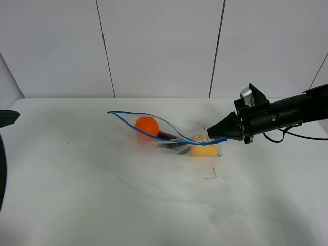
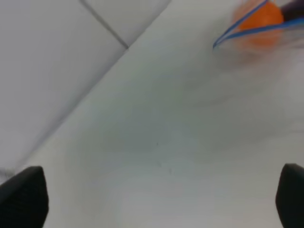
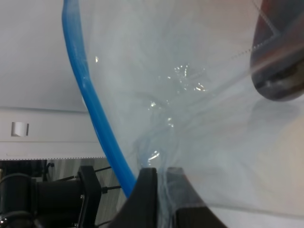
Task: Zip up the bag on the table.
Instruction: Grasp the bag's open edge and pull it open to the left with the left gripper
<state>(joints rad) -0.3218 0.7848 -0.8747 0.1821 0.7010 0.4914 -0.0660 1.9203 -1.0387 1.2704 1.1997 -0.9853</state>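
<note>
The clear bag (image 1: 169, 134) lies mid-table with its blue zipper strip (image 1: 154, 123) gaping open; an orange ball (image 1: 147, 125), a dark purple item (image 1: 167, 136) and a yellow item (image 1: 204, 150) show through it. My right gripper (image 1: 216, 134) is shut on the bag's right end beside the zipper. The right wrist view shows its fingertips (image 3: 148, 186) pinching clear plastic next to the blue strip (image 3: 90, 104). My left gripper (image 2: 159, 192) stands open over bare table, well left of the bag's corner (image 2: 223, 40). Only a dark part of that arm (image 1: 7, 117) shows at the left edge.
The white table (image 1: 102, 195) spreads wide around the bag, meeting a panelled white wall (image 1: 159, 46) at the back. Small dark marks (image 1: 211, 176) sit on the tabletop just in front of the bag.
</note>
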